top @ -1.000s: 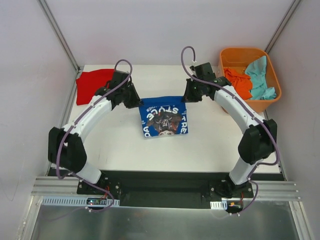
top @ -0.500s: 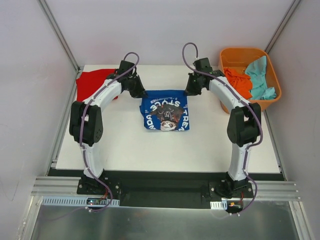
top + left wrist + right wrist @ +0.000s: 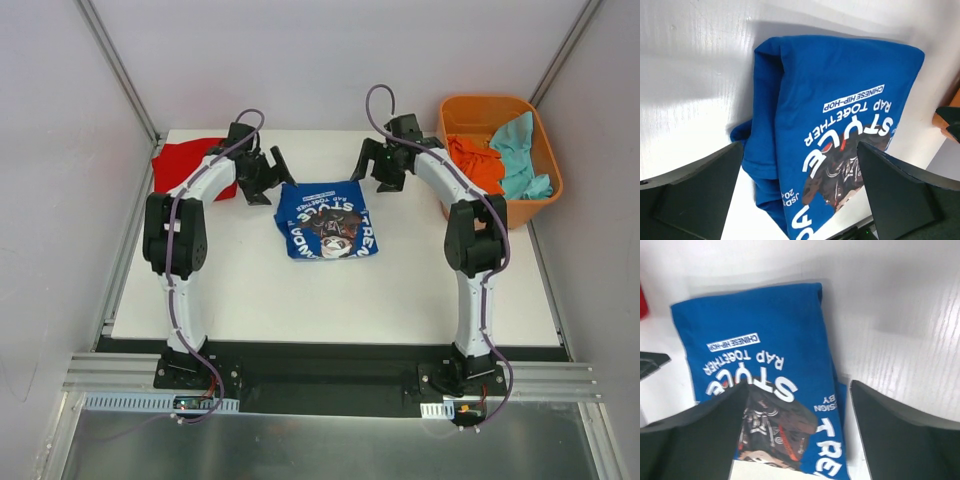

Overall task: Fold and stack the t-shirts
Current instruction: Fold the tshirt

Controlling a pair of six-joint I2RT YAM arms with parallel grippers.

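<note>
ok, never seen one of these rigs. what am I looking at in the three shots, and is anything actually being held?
These are two robot arms bolted at the near edge of a white table, each ending in a two-finger tool. The wide picture comes from a fixed camera above and behind the arms. The other two come from a camera on each wrist, and the dark wedges at the bottom are that tool's own fingers.

A folded blue t-shirt with white lettering lies mid-table. A red t-shirt lies at the far left corner. An orange tub at the far right holds an orange shirt and a teal shirt.

Nothing is held. The left tool and right tool are both open over the blue shirt's far edge.
</note>
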